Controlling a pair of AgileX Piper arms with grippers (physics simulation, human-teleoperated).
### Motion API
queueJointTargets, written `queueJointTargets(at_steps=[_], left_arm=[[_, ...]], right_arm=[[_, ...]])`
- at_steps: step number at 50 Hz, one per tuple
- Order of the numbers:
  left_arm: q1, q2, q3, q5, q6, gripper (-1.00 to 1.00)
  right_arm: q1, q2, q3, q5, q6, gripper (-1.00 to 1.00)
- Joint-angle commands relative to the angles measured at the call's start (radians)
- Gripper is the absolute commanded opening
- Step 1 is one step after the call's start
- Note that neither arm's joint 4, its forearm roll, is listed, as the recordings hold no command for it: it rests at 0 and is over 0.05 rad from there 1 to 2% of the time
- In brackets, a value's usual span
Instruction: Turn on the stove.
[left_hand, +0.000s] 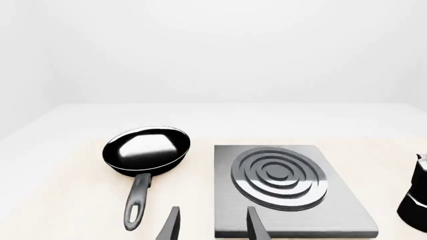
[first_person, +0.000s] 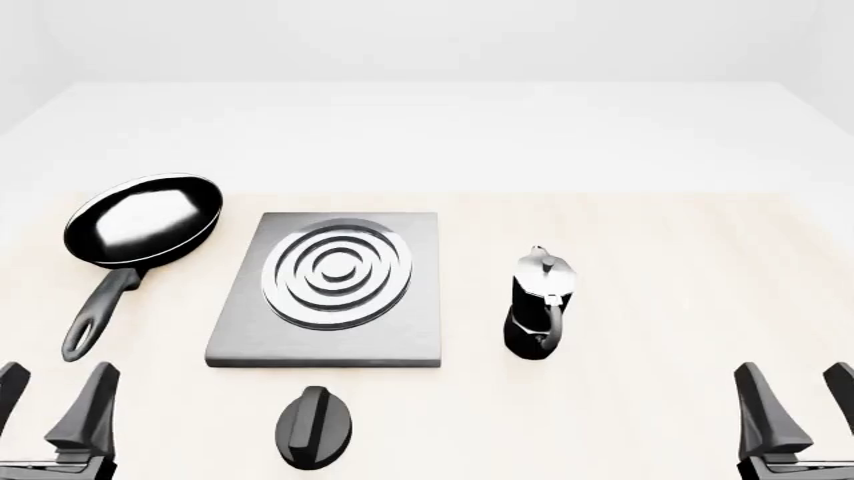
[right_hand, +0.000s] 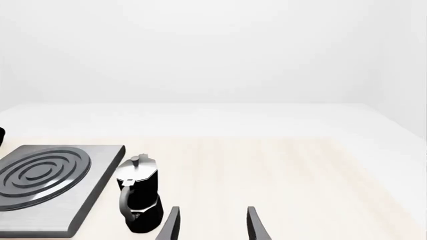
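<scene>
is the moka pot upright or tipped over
Upright: the moka pot stands on its base on the table, lid knob on top, right of the stove.

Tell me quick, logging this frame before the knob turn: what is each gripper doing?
Left gripper: open, holding nothing.
Right gripper: open, holding nothing.

No text, label, brand, number or sign can be read in any view. The stove (first_person: 240, 335), its knob (first_person: 314, 425), the frying pan (first_person: 140, 220) and the moka pot (first_person: 539, 305) carry plain, unmarked surfaces.
</scene>
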Motion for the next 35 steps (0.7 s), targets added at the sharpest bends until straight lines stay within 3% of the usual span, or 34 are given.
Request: queueJointTargets(at_steps=[1, 5, 7, 18, 24, 31, 35], left_arm=[[-0.008, 0.026, -0.015, 0.003, -0.001, 1.00], [-0.015, 0.111, -0.029, -0.030, -0.017, 1.00], [-0.019, 0.226, -0.046, -0.077, -0.116, 1.00], [-0.035, 0.500, -0.136, -0.110, -0.091, 1.00], [-0.029, 0.560, -0.163, -0.081, -0.087, 1.00], [-0.096, 0.578, -0.194, -0.015, -0.161, 1.00], [-0.101, 0.587, -0.202, -0.009, -0.140, 1.00]], right_arm=[[-0.001, 0.010, -0.003, -0.004, -0.007, 1.00], [-0.003, 0.013, -0.002, -0.005, -0.009, 1.00], [-0.006, 0.015, -0.002, -0.006, -0.007, 1.00], [-0.015, 0.007, -0.002, -0.002, -0.005, 1.00], [-0.017, 0.005, -0.002, -0.001, -0.011, 1.00], [-0.020, 0.004, -0.002, 0.000, -0.014, 1.00], [-0.022, 0.003, -0.002, 0.001, -0.015, 1.00]])
